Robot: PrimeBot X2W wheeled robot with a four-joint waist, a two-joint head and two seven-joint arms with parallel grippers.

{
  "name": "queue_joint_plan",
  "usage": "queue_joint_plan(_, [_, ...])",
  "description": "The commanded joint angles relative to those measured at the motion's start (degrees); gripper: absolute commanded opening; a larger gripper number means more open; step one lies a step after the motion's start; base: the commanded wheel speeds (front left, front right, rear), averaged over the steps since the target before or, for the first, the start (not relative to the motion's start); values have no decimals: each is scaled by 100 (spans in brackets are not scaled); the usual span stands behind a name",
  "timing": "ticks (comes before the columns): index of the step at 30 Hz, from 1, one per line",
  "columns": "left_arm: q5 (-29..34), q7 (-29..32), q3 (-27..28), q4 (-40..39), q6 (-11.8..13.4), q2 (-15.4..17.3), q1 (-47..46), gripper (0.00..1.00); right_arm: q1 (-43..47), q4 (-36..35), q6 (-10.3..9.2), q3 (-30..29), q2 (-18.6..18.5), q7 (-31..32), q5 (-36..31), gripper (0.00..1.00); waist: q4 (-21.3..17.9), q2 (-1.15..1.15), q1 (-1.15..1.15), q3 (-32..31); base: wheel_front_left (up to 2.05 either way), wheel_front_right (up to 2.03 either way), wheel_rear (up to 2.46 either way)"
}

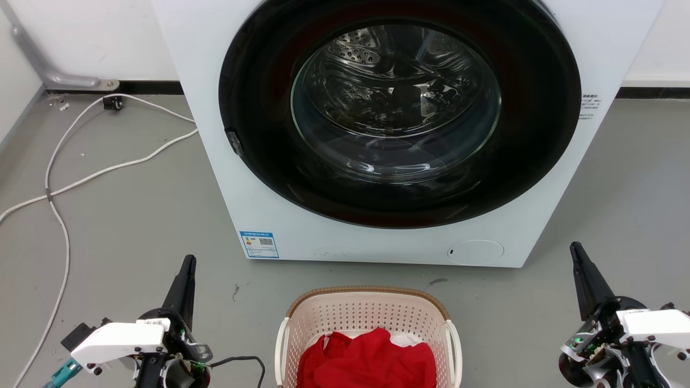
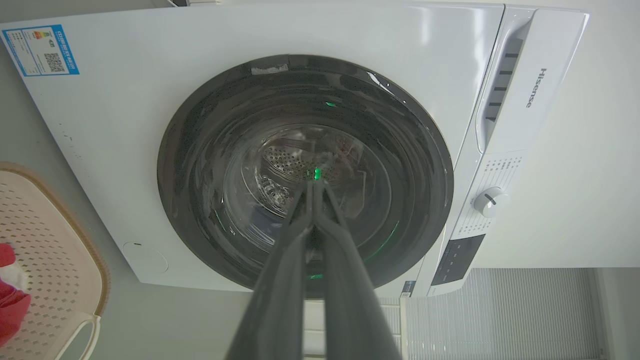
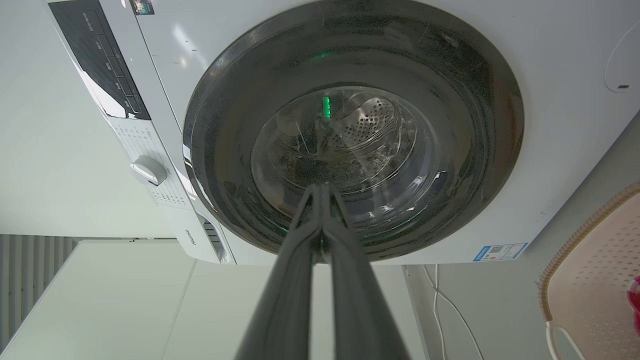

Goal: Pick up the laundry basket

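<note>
Both clenched, empty: left gripper (image 1: 188,264), right gripper (image 1: 575,250); laundry basket (image 1: 366,313) cream, perforated w/ brown rim (image 1: 366,290), white handles (image 1: 281,345).

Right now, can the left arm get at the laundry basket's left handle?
Probably yes: open floor lies between the left gripper and the laundry basket, whose white handle faces that side. The shut gripper must open first.

From the head you are looking down at the washer (image 1: 377,242); both wrist cameras are facing its door (image 2: 200,165) from below.
</note>
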Motion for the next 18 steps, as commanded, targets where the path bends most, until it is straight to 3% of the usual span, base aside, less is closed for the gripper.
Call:
queue_joint_plan(1, [-12,14,18,0,-16,-12,-35,0,-65,6,-2,-7,21,16,-37,0,0,0,0,0,0,0,0])
queue_joint_plan(18, [-12,14,18,0,-16,-12,-35,0,-66,7,-2,-10,23,17,-43,0,0,0,0,0,0,0,0])
